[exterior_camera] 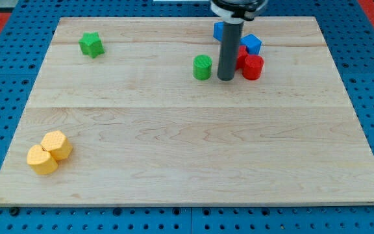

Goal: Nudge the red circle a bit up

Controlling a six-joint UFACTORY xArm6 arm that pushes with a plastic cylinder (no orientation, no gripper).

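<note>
Red circle point(252, 67) sat near the tabletop's top edge, my tip point(226, 78) just left of it, green circle point(202, 67) beyond, no claw fitted, only a bare rod.

Rod: straight, round and smooth dark grey cylinder, the same width all the way down, with a faint lighter sheen along its left edge.
My tip point(226, 79): plain flat end of the rod, same dark grey, no cap or pad to be seen; a thin shadow sits under it.
Mount: a wider whitish-grey collar near the view's top, where the rod begins, with black parts above it.
Upper arm: cut off by the view's top edge, so nothing more of it shows.
Cables, screws, markings: too little is visible to tell.
</note>
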